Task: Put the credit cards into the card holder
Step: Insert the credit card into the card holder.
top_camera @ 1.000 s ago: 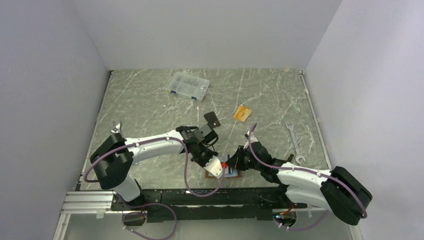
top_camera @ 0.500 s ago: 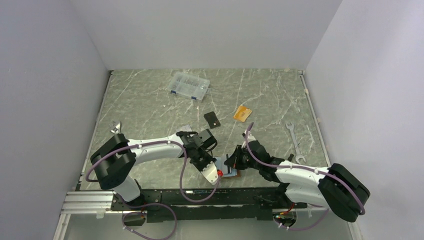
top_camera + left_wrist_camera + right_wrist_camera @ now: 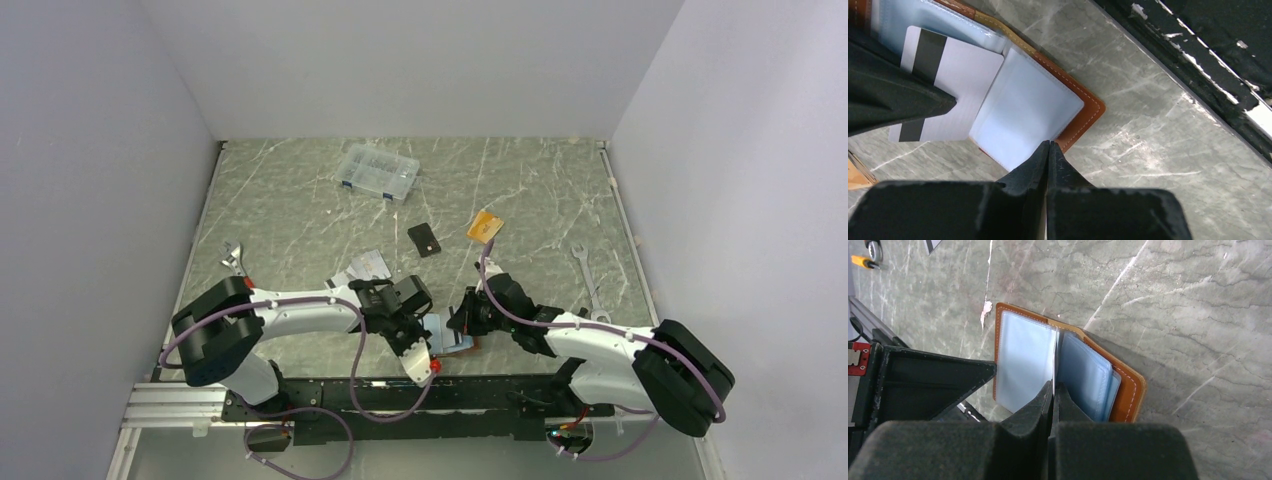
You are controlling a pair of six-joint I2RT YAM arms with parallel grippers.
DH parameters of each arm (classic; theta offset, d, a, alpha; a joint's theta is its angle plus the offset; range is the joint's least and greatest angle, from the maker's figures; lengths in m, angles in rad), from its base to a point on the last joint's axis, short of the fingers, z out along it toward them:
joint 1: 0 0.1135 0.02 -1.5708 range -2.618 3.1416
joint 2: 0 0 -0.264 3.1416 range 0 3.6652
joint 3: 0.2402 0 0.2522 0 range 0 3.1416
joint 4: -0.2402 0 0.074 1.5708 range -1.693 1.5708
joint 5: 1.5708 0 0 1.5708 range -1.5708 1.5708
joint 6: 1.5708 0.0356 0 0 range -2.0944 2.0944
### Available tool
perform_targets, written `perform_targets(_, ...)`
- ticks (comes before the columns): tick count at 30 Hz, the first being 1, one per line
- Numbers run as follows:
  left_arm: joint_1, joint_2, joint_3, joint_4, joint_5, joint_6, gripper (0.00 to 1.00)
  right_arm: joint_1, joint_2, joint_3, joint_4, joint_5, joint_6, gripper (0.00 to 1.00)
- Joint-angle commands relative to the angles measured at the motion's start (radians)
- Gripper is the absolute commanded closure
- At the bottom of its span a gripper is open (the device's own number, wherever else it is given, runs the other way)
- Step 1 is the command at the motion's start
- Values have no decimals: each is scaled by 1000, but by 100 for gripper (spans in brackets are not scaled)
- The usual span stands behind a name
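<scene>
The right claw [image 3: 1053, 387] is pinched tight on a silver credit card [image 3: 965, 85]. It holds the card on edge at the fold of the open brown card holder [image 3: 1130, 390], just ahead of its tips. The left claw [image 3: 1048, 145] is closed narrow, its tips at the edge of a clear sleeve [image 3: 1023, 105]. An orange card [image 3: 486, 227] lies well beyond both.

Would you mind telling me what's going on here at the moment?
The card holder lies open. The right gripper is shut on a silver card, holding it between the sleeves, apparently to slide it in. The left gripper is shut at one sleeve's edge, seemingly steadying it. An orange card lies farther back, untouched.
</scene>
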Motion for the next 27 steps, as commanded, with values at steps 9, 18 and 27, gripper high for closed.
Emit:
perform_targets(9,-42,84,-24,85,-49,35,92,-3,6,22,-56,20,-36,100)
perform_targets(18,-64,125,-54,124,-85,-87,94,-4,-134,11,-110,69,21,100)
perform_targets(27,-123,106,-79,143,-111,-312,97,5,-237,-86,-50,163,167,100)
